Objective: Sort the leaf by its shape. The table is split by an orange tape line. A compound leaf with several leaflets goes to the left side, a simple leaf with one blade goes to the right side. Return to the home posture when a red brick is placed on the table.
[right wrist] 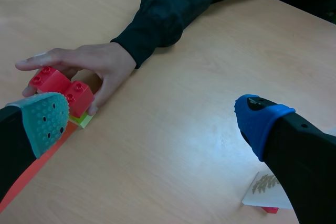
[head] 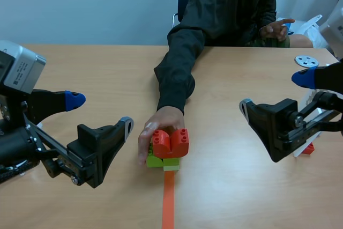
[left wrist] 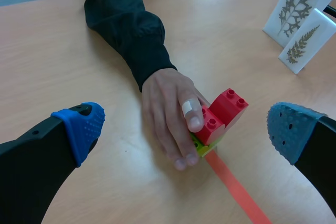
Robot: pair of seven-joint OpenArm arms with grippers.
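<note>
A person's hand [head: 158, 124] grips the red brick [head: 171, 142], stacked on a green block [head: 155, 160] at the tape line [head: 168, 202]. Left gripper [head: 101, 113] and right gripper [head: 274, 91] gape wide, holding nothing. Leaf cards [left wrist: 295, 4] stand off right.

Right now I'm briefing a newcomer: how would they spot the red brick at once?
On the table, follow the orange tape line to its far end. There a person's hand touches the red brick: the only red studded block, on a lime-green base, unlike the flat white leaf cards.
</note>
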